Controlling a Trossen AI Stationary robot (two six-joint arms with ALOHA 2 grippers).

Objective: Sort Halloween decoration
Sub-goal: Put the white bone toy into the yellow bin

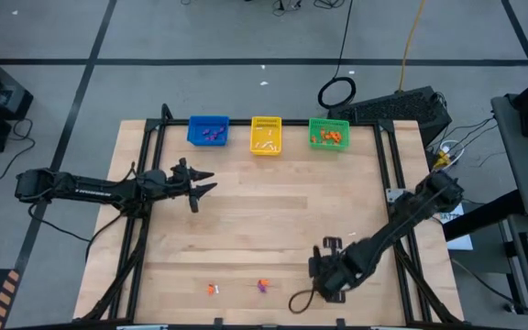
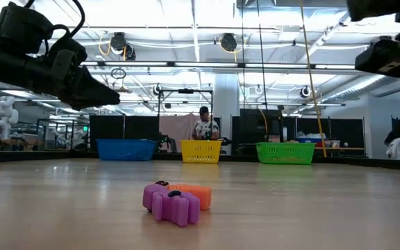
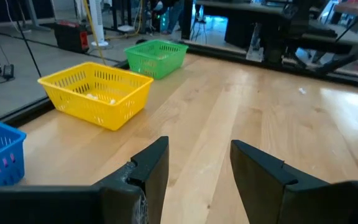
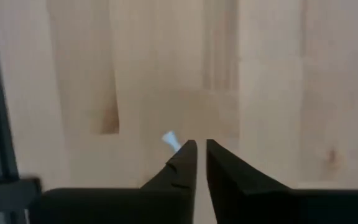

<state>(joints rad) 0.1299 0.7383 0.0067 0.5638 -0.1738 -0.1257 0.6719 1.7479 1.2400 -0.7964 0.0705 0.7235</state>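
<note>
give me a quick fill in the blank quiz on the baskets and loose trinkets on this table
The basket between the blue basket and the green basket is ____.
The purple trinkets lie in the ____ basket.
The green basket holds ____ trinkets.
Beside the loose purple trinket lies an ____ one.

Missing words: yellow; blue; orange; orange

This is a robotics lab or research workshop. A wooden table (image 1: 273, 220) stands on a grey floor marked with dark tape lines (image 1: 90, 73), framed by black metal rails (image 1: 388, 165). Cables (image 1: 346, 37) trail across the floor. Beyond the table, an open hall shows exposed ceiling pipes and strip lights (image 2: 186, 48), dark partitions (image 2: 123, 128), other workstations, and a person (image 2: 203, 126) standing at the back.
</note>
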